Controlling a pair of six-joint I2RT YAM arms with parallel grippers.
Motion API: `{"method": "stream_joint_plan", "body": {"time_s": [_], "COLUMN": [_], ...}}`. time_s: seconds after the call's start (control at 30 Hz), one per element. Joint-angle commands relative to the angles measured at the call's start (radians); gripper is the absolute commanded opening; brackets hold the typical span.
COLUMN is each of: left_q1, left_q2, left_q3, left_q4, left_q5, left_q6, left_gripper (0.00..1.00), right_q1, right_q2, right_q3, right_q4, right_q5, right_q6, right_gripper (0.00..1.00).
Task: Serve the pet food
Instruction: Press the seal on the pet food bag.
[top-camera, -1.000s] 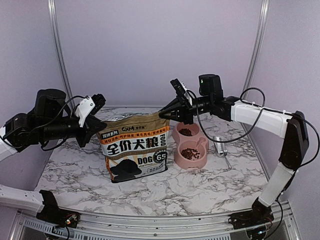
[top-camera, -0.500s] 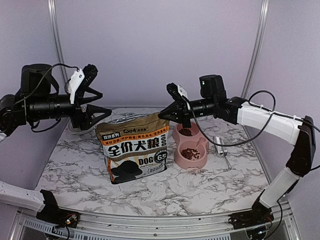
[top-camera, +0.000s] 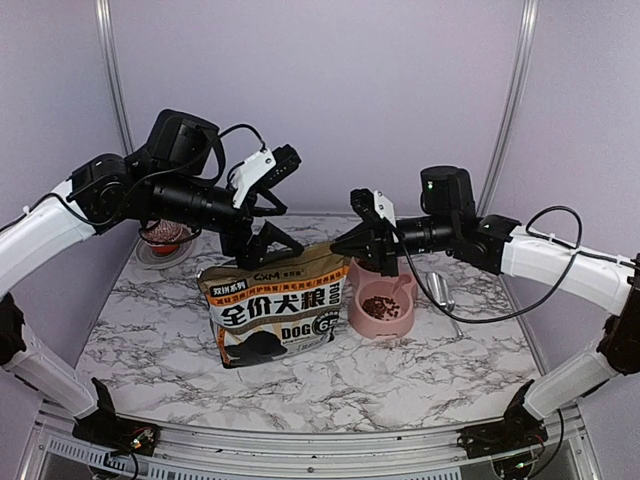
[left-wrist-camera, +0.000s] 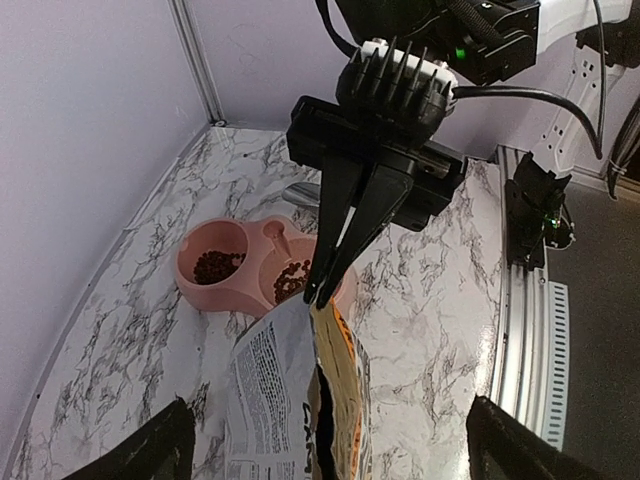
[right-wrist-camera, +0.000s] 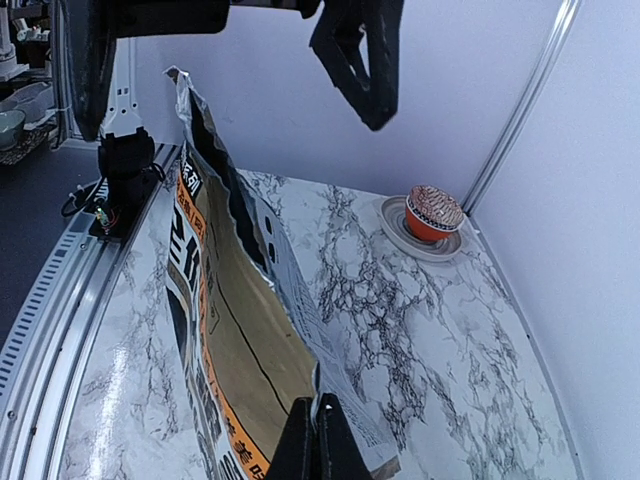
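Soft, even light fell from overhead. The bag (top-camera: 275, 315) threw just a faint shadow on the bench (top-camera: 400, 380) in front of it. Beside the bag, the marble carried a mild sheen. The overhead view was crisp, while the wrist views bowed at their edges.

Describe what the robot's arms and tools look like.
The left arm and right arm are white shells joined by black joints, with bulky black motor housings near the wrists. Loose black cables loop along each. The left tool and right tool have slim black tapering fingers with a white block behind. A small green light glows on the right wrist.
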Motion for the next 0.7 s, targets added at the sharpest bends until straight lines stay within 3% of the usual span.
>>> {"method": "stream_joint_plan", "body": {"time_s": [0.0, 0.2, 0.33, 0.47, 0.6, 0.67], "left_q1": [-0.036, -0.06, -0.069, -0.081, -0.093, -0.102], "left_q2": [0.07, 0.159, 0.194, 0.217, 0.236, 0.241], "left_q3": [0.08, 0.125, 0.134, 0.127, 0.121, 0.114], "left_q4": [-0.022, -0.065, -0.086, -0.103, -0.108, -0.108], "left_q5": [0.004, -0.008, -0.02, -0.08, -0.176, -0.242], "left_q6": [0.015, 0.014, 0.0, 0.004, 0.014, 0.026], "left_gripper": [0.91, 0.72, 0.68, 0.56, 0.27, 0.04], "right_q1": [0.006, 0.004, -0.002, -0.011, -0.019, -0.027], "right_q2": [-0.078, -0.074, -0.078, -0.083, -0.085, -0.087], "right_q3": [-0.032, -0.01, 0.003, 0.002, 0.001, -0.001], "right_q4": [0.068, 0.043, 0.038, 0.045, 0.047, 0.048], "right_q5": [-0.058, -0.062, -0.063, -0.064, -0.078, -0.095], "right_q6": [-0.006, 0.035, 0.048, 0.064, 0.067, 0.071], "right_gripper": [0.0, 0.0, 0.0, 0.0, 0.0, 0.0]}}
